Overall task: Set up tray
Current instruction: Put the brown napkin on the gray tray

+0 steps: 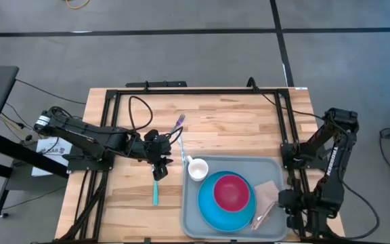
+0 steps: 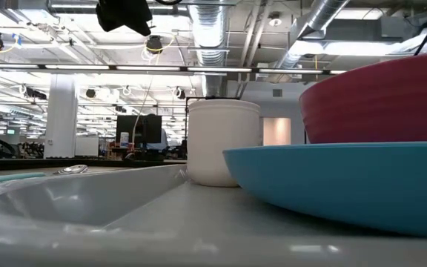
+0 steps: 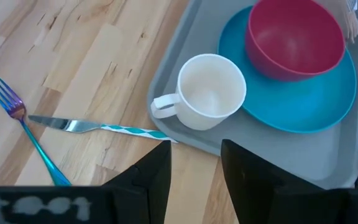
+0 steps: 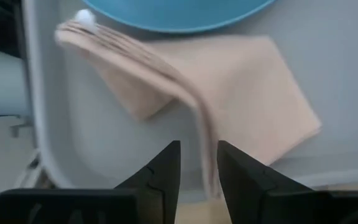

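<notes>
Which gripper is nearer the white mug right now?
Left. The left gripper hangs beside the white mug, just off the tray's edge; the right gripper is across the tray, by the napkin.

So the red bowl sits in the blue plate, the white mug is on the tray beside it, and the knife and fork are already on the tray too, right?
Not quite. The knife and fork lie on the wooden table, beside the tray, as the left wrist view shows. The rest holds: the red bowl sits in the blue plate, and the white mug is on the tray beside it.
</notes>
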Controlling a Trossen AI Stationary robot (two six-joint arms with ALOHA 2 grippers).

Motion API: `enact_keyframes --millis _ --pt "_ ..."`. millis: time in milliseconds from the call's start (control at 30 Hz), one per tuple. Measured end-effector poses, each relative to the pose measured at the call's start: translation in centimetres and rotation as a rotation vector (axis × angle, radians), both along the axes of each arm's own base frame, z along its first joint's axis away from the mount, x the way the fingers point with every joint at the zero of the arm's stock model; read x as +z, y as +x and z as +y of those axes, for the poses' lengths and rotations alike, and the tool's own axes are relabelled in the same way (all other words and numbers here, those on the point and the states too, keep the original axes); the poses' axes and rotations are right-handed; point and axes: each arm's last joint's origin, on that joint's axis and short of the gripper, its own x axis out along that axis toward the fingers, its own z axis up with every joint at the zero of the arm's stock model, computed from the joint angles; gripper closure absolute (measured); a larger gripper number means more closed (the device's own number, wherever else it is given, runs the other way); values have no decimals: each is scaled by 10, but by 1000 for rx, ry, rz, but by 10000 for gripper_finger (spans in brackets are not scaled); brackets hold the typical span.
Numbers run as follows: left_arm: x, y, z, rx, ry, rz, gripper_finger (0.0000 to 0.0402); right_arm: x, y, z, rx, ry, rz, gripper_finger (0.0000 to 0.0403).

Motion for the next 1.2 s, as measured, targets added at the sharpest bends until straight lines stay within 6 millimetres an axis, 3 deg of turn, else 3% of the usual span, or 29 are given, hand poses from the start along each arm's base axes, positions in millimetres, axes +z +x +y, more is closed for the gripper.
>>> enact_keyframes --millis 233,467,633,833,1000,1200 --pt "1 2 0 13 9 -25 275 4 -10 17 -111 198 -139 306" --pt "4 4 2 30 115 -66 275 12 -6 32 -196 385 -302 306" --pt "4 4 4 30 145 -70 275 9 0 30 -317 411 -284 306" --pt "8 7 10 115 316 -115 275 7 6 25 -652 540 -200 306" --pt "13 8 20 234 508 -135 275 6 23 19 -762 547 -160 306" --pt "15 10 30 263 595 -119 275 5 40 14 -865 570 -11 306"
